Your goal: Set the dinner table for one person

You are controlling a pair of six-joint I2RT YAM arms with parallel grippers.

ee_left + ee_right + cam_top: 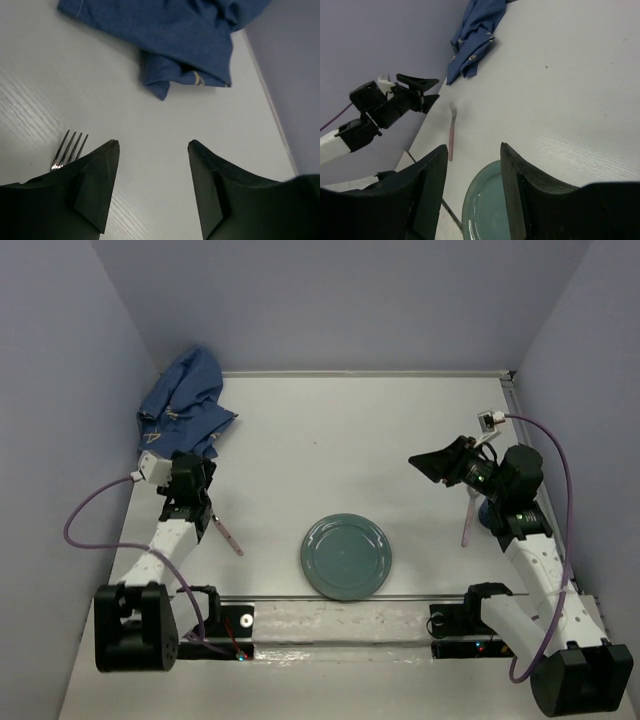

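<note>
Top external showed the dinner table (pixel 340 450) spanning the whole scene between the lavender walls (pixel 60 390), beneath both arms. The left arm leaned toward the far-left blue cloth (pixel 185 400), with the left gripper (pixel 153 145) released and empty beside a fork (pixel 70 147). The right arm bent leftward, its right gripper (pixel 472 147) likewise spread wide and empty, right of the teal plate (pixel 346 555).

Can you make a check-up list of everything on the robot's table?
Surface: matte white tabletop.
Job's things: round teal plate near the front edge; pink-handled metal fork lying left of it, apart; pale-handled utensil beside the right arm, kind unclear.
Clutter: crumpled dark blue cloth, far left corner.
Grippers: left gripper open, empty; right gripper open, empty.
Cables: left purple cable, right purple cable, each looping beside its arm.
Surroundings: pale lavender walls.
</note>
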